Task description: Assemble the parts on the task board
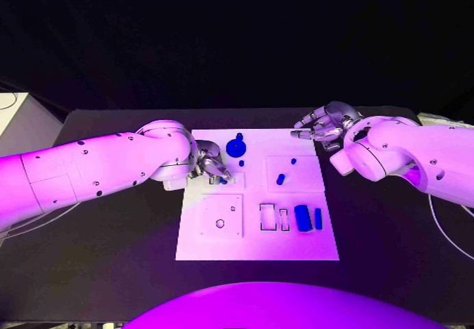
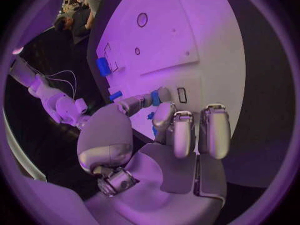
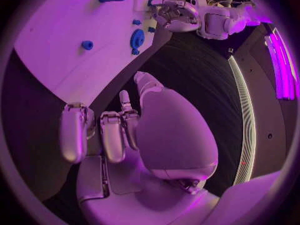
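The white task board (image 1: 257, 240) lies mid-table. My left hand (image 1: 210, 166) hovers over its far left part, and thumb and fingertip pinch a small blue part (image 2: 155, 98). My right hand (image 1: 321, 125) hangs off the board's far right corner with its fingers curled in and nothing in them. A round blue disc (image 1: 236, 147) stands near the far edge, with a small peg (image 1: 242, 163) beside it. Two small blue pieces (image 1: 281, 179) sit on the right panel. A blue block (image 1: 303, 218) and a thin blue bar (image 1: 318, 218) lie beside open slots (image 1: 268, 216).
A square panel with two holes (image 1: 221, 223) takes up the board's near left. Black table (image 1: 395, 226) surrounds the board. A pale cabinet (image 1: 18, 123) stands at the far left edge. In the right wrist view the disc (image 3: 137, 37) and my left hand (image 3: 172, 12) appear.
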You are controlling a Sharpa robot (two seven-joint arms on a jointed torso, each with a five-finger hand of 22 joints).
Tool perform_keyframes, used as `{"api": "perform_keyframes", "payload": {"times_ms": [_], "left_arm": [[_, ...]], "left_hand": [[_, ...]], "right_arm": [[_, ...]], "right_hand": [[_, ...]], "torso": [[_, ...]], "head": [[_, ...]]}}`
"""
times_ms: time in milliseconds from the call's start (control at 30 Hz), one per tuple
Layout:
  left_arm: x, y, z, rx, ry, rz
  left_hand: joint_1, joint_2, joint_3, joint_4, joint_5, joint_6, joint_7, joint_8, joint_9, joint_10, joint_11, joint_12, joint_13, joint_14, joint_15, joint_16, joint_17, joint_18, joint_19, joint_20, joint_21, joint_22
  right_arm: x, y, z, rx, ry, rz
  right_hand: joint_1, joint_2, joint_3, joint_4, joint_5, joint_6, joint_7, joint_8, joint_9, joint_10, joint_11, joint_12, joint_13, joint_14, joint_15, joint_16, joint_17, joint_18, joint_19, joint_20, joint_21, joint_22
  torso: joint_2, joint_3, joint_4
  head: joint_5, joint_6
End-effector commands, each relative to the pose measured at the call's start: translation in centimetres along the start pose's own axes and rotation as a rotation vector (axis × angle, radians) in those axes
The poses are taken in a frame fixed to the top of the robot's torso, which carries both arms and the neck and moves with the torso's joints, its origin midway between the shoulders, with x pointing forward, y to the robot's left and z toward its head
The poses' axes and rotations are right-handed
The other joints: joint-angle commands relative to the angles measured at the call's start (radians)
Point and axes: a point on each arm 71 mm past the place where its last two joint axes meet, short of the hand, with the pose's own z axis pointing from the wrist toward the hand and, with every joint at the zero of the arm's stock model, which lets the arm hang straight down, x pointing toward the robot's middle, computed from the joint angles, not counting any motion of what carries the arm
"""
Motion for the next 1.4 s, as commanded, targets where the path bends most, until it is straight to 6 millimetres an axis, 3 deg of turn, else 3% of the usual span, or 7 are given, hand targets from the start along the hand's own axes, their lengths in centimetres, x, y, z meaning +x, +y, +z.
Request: {"api": "perform_keyframes", "payload": {"times_ms": [33,333,600,800,967,1400], "left_arm": [[0.65,-0.31,0.29,0.007,0.032,0.001],[0.59,-0.38,0.41,0.006,0.028,0.0],[0.59,-0.38,0.45,0.005,0.029,0.001],[0.55,-0.37,0.46,0.005,0.025,0.0],[0.53,-0.37,0.46,0.005,0.022,-0.001],[0.36,-0.23,0.5,0.002,0.007,-0.01]], "left_hand": [[0.015,0.037,0.063,-0.081,-0.008,0.034,-0.029,-0.004,-0.001,0.006,0.0,0.003,0.001,0.104,-0.002,0.003,0.263,-0.006,0.005,0.0,-0.002,0.059],[0.007,0.037,0.038,-0.069,-0.012,0.034,-0.03,-0.006,-0.002,0.005,-0.001,0.002,-0.001,0.104,-0.002,0.003,0.263,-0.006,0.005,0.0,-0.002,0.06],[-0.002,0.015,-0.015,-0.058,-0.017,0.033,-0.031,-0.008,-0.001,0.004,-0.002,0.0,-0.001,0.104,-0.003,0.003,0.263,-0.006,0.004,-0.001,-0.004,0.058],[-0.008,0.008,-0.113,-0.014,-0.027,0.039,-0.034,-0.013,-0.002,0.003,-0.003,0.0,0.001,0.104,-0.005,0.003,0.263,-0.006,0.005,-0.002,-0.005,0.059],[-0.01,0.007,-0.149,0.008,-0.034,0.042,-0.034,-0.015,-0.004,0.003,-0.003,0.001,0.004,0.104,-0.005,0.003,0.263,-0.006,0.006,-0.003,-0.005,0.06],[-0.01,0.007,-0.166,0.018,-0.038,0.043,-0.035,-0.017,-0.004,0.004,-0.004,0.002,0.004,0.104,-0.005,0.003,0.263,-0.006,0.006,-0.003,-0.005,0.061]], "right_arm": [[0.16,0.08,-0.04,-0.012,0.016,-0.006],[0.16,0.08,-0.04,-0.013,0.017,-0.006],[0.14,0.06,-0.05,-0.013,0.017,-0.006],[0.13,0.05,-0.06,-0.013,0.017,-0.006],[0.14,0.04,-0.04,-0.014,0.017,-0.006],[0.12,-0.02,-0.04,-0.012,0.017,-0.006]], "right_hand": [[-0.008,0.001,0.004,0.0,0.004,-0.007,0.002,0.004,0.001,-0.009,0.001,-0.004,0.136,0.076,-0.005,-0.004,0.155,0.012,0.002,0.0,-0.004,0.098],[-0.008,0.001,0.004,0.0,0.004,-0.007,0.002,0.004,0.001,-0.009,0.001,-0.004,0.136,0.076,-0.005,-0.004,0.155,0.012,0.002,0.0,-0.004,0.098],[-0.008,0.001,0.004,0.0,0.004,-0.007,0.002,0.004,0.001,-0.009,0.001,-0.004,0.136,0.076,-0.005,-0.004,0.155,0.012,0.002,0.0,-0.004,0.098],[-0.01,0.0,0.007,0.0,0.004,-0.008,0.002,0.005,0.001,-0.01,0.001,-0.005,0.136,0.075,-0.005,-0.005,0.153,0.012,0.001,0.0,-0.005,0.098],[-0.01,0.0,0.007,0.0,0.004,-0.008,0.002,0.005,0.001,-0.01,0.001,-0.005,0.136,0.075,-0.005,-0.005,0.153,0.012,0.001,0.0,-0.005,0.098],[-0.01,0.0,0.007,0.0,0.004,-0.008,0.002,0.005,0.001,-0.01,0.001,-0.005,0.136,0.075,-0.005,-0.005,0.153,0.012,0.001,0.0,-0.005,0.098]], "torso": [[-0.001,-0.0001,0.0005],[-0.001,-0.0008,0.0],[-0.001,-0.0012,0.0011],[-0.001,-0.0012,0.0011],[-0.001,-0.0011,0.0005],[-0.001,-0.0006,0.0008]], "head": [[-0.001,0.0],[-0.003,0.0],[-0.004,0.0],[-0.005,0.0],[-0.005,0.0],[-0.005,0.0]]}}
